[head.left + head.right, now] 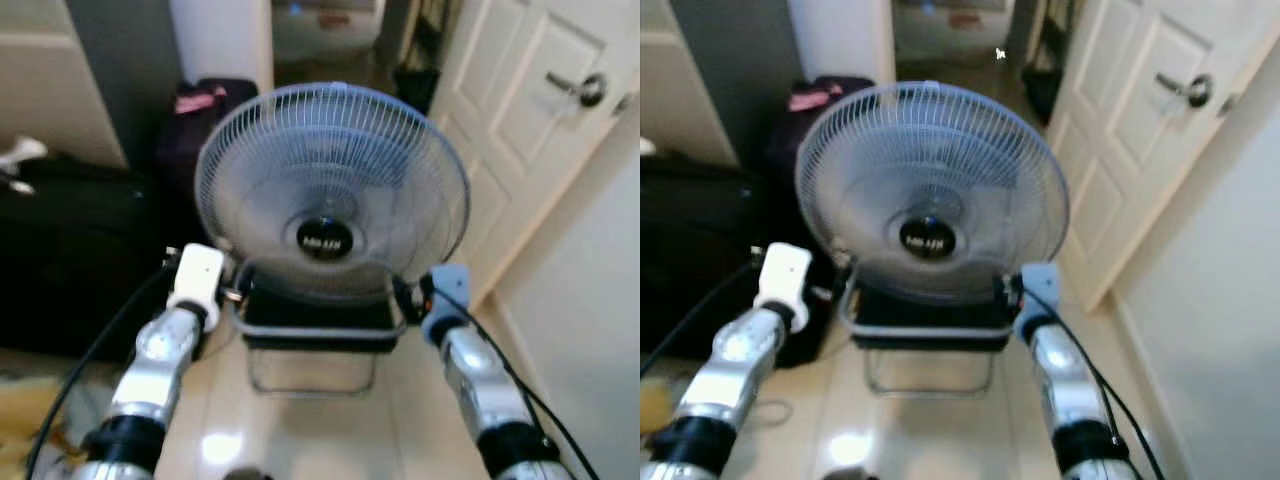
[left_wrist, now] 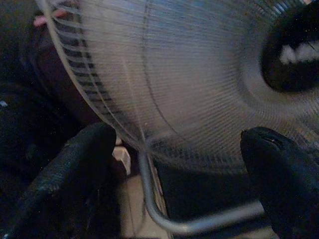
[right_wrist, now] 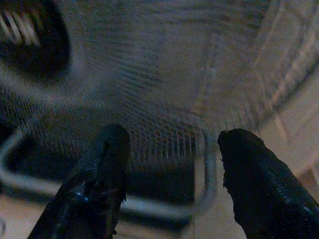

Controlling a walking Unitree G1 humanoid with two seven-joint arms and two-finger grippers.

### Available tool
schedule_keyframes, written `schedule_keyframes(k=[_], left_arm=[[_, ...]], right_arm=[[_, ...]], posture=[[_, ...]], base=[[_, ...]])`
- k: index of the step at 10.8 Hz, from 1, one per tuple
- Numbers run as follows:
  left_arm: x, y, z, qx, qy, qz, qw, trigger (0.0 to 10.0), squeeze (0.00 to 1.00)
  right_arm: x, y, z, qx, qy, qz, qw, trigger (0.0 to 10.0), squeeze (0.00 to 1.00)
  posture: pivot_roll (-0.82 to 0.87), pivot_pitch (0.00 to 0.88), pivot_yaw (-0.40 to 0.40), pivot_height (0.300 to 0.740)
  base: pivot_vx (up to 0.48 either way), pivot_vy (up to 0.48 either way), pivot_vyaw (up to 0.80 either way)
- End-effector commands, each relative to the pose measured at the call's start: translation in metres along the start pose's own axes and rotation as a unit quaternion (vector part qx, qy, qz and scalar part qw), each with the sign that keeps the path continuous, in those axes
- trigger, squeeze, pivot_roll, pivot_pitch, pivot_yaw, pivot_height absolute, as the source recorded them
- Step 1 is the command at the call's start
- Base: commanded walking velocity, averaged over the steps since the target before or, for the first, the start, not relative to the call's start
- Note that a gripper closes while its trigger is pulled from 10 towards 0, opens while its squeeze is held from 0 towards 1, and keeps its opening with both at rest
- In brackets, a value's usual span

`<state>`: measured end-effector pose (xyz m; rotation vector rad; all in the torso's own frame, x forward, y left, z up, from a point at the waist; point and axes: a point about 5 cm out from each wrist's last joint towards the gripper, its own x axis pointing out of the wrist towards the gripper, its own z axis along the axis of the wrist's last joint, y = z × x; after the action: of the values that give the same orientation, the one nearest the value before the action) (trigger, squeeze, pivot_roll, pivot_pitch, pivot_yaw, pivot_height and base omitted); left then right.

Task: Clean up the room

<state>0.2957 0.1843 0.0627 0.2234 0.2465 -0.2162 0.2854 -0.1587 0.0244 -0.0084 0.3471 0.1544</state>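
A grey-bladed fan (image 1: 330, 190) with a round wire grille and a black hub stands right in front of me on a black base (image 1: 318, 322) with a bent metal tube frame (image 1: 312, 378). My left gripper (image 1: 232, 292) is at the fan's lower left edge. In the left wrist view its fingers (image 2: 84, 164) are spread wide, with the grille rim and the metal tube (image 2: 149, 204) between them. My right gripper (image 1: 405, 295) is at the lower right edge. Its fingers (image 3: 107, 159) are also spread, around the frame's corner (image 3: 209, 184).
A large black case (image 1: 70, 250) lies at the left, with a dark bag topped in pink (image 1: 200, 105) behind it. A white door with a lever handle (image 1: 580, 88) and a white wall (image 1: 590, 330) close the right side. A doorway (image 1: 320, 40) opens behind the fan. The glossy tile floor (image 1: 300, 430) lies below.
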Motion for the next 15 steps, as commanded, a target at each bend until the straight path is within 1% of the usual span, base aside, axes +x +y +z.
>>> schedule_keyframes(k=[1,2,3,4,5,6,7,8,9,10,11,12,13,14,15], left_arm=[[0.0,-0.011,-0.018,0.022,0.037,-0.033,0.999,10.0,0.25],[-0.001,-0.017,-0.031,0.041,0.064,-0.054,0.996,10.0,0.25],[-0.006,-0.027,-0.062,0.054,0.13,-0.077,0.987,10.0,0.25],[-0.015,-0.03,-0.084,0.069,0.179,-0.091,0.977,10.0,0.25],[-0.027,-0.031,-0.105,0.052,0.22,-0.089,0.97,10.0,0.26],[-0.048,-0.041,-0.133,0.025,0.281,-0.103,0.954,10.0,0.26],[-0.056,-0.043,-0.143,0.015,0.301,-0.105,0.948,10.0,0.26],[-0.086,-0.049,-0.171,-0.029,0.364,-0.086,0.927,10.0,0.26],[-0.1,-0.053,-0.181,-0.048,0.383,-0.088,0.918,10.0,0.26],[-0.115,-0.063,-0.19,-0.061,0.395,-0.106,0.91,10.0,0.26],[-0.121,-0.066,-0.193,-0.097,0.398,-0.097,0.907,10.0,0.26],[-0.123,-0.069,-0.194,-0.139,0.395,-0.082,0.904,10.0,0.25],[-0.124,-0.075,-0.194,-0.155,0.389,-0.082,0.904,10.0,0.25],[-0.124,-0.076,-0.194,-0.155,0.388,-0.083,0.905,10.0,0.25],[-0.118,-0.077,-0.19,-0.16,0.376,-0.084,0.909,10.0,0.25]], right_arm=[[-0.005,-0.007,-0.016,-0.002,0.037,0.003,0.999,10.0,0.0],[-0.007,-0.008,-0.026,-0.007,0.058,0.002,0.998,10.0,0.0],[-0.011,-0.011,-0.051,-0.004,0.118,-0.015,0.993,10.0,0.0],[-0.017,-0.01,-0.073,-0.004,0.173,-0.037,0.984,10.0,0.0],[-0.029,-0.005,-0.095,-0.007,0.218,-0.047,0.975,10.0,0.0],[-0.05,-0.001,-0.124,0.011,0.282,-0.067,0.957,10.0,0.0],[-0.056,0.0,-0.133,0.021,0.305,-0.074,0.949,10.0,0.0],[-0.084,0.01,-0.163,0.048,0.364,-0.081,0.927,10.0,0.0],[-0.101,0.019,-0.178,0.044,0.399,-0.077,0.913,10.0,0.0],[-0.118,0.039,-0.193,0.031,0.433,-0.053,0.899,10.0,0.0],[-0.12,0.046,-0.195,0.018,0.441,-0.038,0.897,10.0,0.0],[-0.12,0.051,-0.195,0.01,0.443,-0.028,0.896,10.0,0.0],[-0.115,0.056,-0.192,-0.004,0.436,-0.02,0.9,10.0,0.0],[-0.11,0.058,-0.188,-0.01,0.425,-0.017,0.905,10.0,0.0],[-0.099,0.064,-0.18,-0.001,0.408,-0.014,0.913,10.0,0.0]], posture=[[-0.02,0.0,-0.016,0.74],[-0.02,0.0,-0.016,0.74],[0.02,0.0,-0.024,0.74],[0.01,0.0,-0.004,0.74],[-0.02,0.0,0.044,0.74],[-0.02,0.0,0.058,0.74],[-0.02,0.0,0.058,0.74],[-0.03,0.0,0.064,0.74],[-0.03,0.0,0.066,0.74],[-0.02,0.0,0.055,0.74],[-0.01,0.0,0.039,0.74],[0.0,0.0,0.028,0.74],[0.02,0.0,0.007,0.74],[0.02,0.0,0.002,0.74],[0.02,0.0,0.001,0.74]], base=[[0.0,0.0,0.0],[0.0,0.0,0.0],[0.0,0.0,0.0],[0.0,0.0,0.0],[0.0,0.0,0.0],[0.0,0.0,0.0],[0.0,0.0,0.0],[0.0,0.0,0.0],[0.0,0.0,0.0],[0.0,0.0,0.0],[0.0,0.0,0.0],[0.0,0.0,0.0],[0.0,0.0,0.0],[0.0,0.0,0.0],[0.0,0.0,0.0]])
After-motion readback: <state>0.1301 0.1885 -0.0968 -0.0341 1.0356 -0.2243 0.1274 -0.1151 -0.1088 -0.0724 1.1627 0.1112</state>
